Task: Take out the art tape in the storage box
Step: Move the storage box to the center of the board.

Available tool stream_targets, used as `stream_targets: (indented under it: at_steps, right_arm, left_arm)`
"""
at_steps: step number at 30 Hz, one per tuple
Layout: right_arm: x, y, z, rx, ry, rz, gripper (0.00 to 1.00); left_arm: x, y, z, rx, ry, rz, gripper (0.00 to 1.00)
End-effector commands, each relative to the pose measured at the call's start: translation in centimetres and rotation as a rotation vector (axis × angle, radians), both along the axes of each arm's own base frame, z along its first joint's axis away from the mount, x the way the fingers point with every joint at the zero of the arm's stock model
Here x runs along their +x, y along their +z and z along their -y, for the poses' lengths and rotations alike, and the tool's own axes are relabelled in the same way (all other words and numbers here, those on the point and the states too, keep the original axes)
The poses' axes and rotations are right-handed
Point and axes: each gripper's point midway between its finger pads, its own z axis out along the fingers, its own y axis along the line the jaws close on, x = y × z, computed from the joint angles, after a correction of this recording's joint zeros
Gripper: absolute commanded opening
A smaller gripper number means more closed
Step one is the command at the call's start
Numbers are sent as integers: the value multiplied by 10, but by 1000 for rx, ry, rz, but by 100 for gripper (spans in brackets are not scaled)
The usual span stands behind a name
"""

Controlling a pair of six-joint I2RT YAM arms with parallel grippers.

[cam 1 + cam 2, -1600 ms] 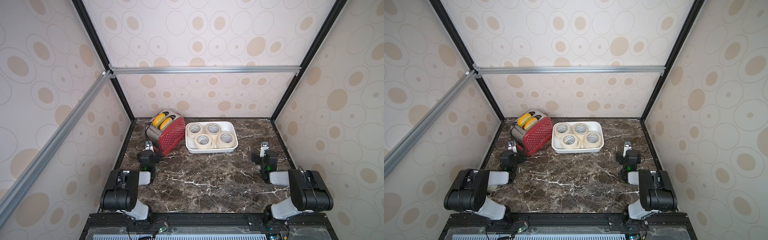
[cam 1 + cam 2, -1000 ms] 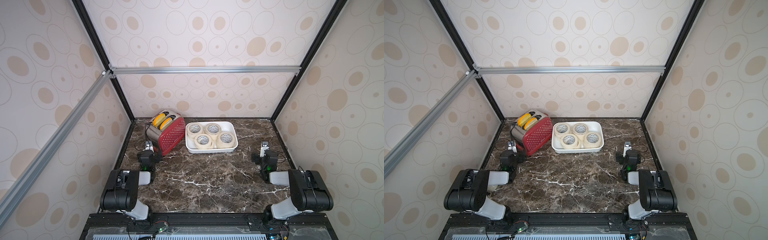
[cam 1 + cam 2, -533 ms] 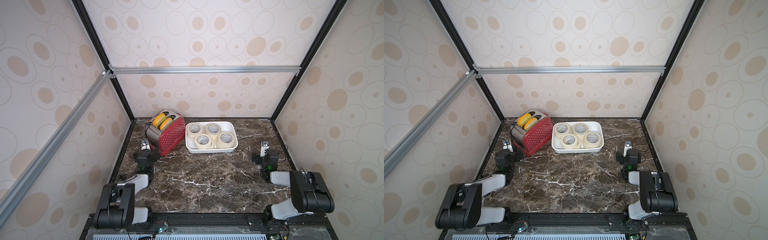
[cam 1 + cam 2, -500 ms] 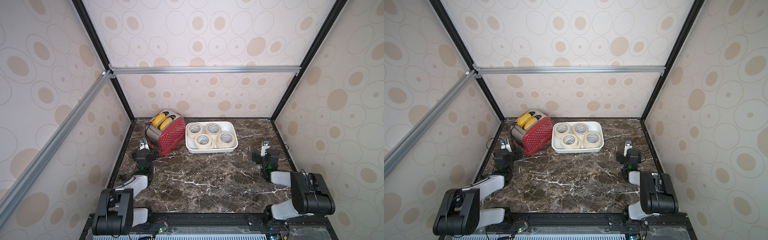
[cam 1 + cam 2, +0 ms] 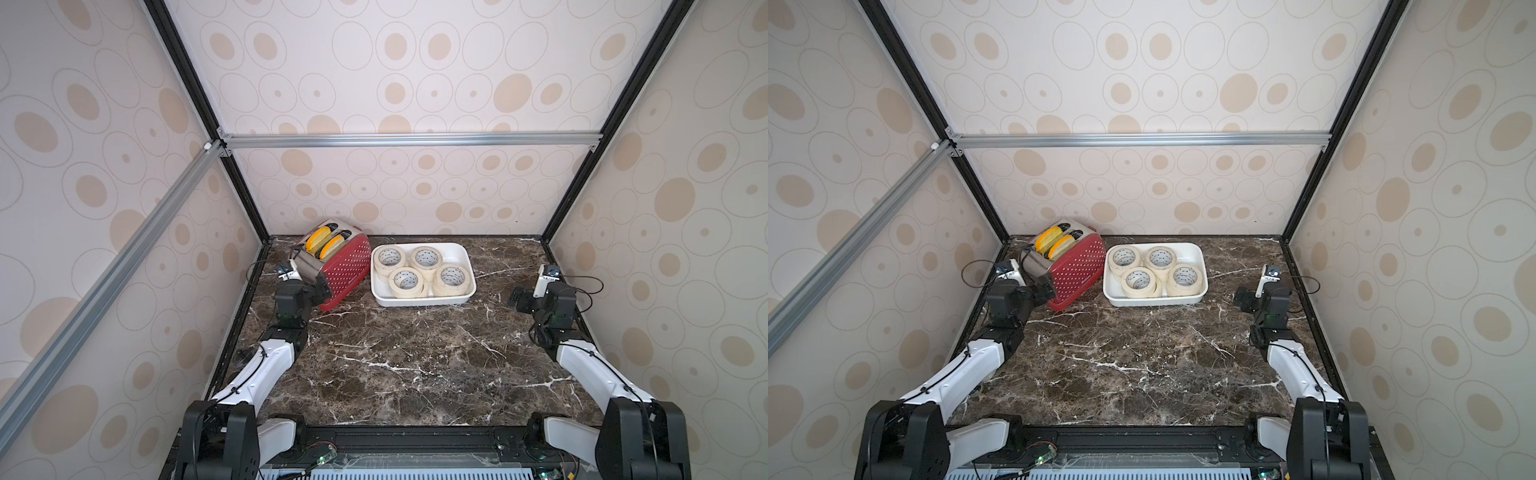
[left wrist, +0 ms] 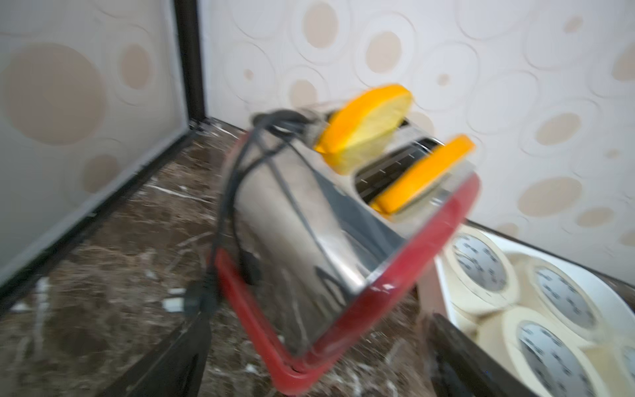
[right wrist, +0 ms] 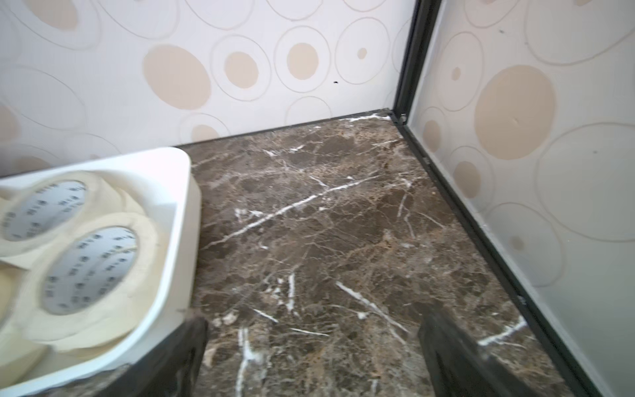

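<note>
On the marble table (image 5: 415,365), a red toaster (image 5: 347,266) stands beside the white storage box (image 5: 466,261) holding the art tape (image 5: 451,276) rolls. The left gripper (image 5: 322,287), just beside the toaster, and the right gripper (image 5: 520,297), well apart from the box, both gape empty.

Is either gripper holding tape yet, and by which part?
Nothing is held: left gripper and right gripper are open and empty; the art tape lies in the storage box.
</note>
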Motion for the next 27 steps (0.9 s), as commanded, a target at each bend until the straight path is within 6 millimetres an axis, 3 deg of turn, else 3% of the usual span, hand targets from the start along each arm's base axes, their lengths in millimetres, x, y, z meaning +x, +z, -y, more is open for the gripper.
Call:
stream_targets:
  at_steps: [1,7,11,18,21,27]
  right_arm:
    - [-7,18,-28,201,97,-11,100]
    - [-27,42,-66,420,260,1,100]
    - [-46,41,-82,527,319,-83,100]
    - [-70,39,-95,698,334,-142,100]
    - [-74,42,-96,705,341,-138,100]
    - [-77,43,-97,693,358,-142,100]
  left_arm:
    - [0,-9,40,-89,-122,-98,99]
    - [9,-27,66,-107,-209,-223,99]
    - [14,-44,73,-107,-225,-292,96]
    - [20,-63,106,-92,-292,-357,93]
    - [23,-68,121,-64,-314,-377,92]
    - [35,-80,133,-16,-302,-423,90]
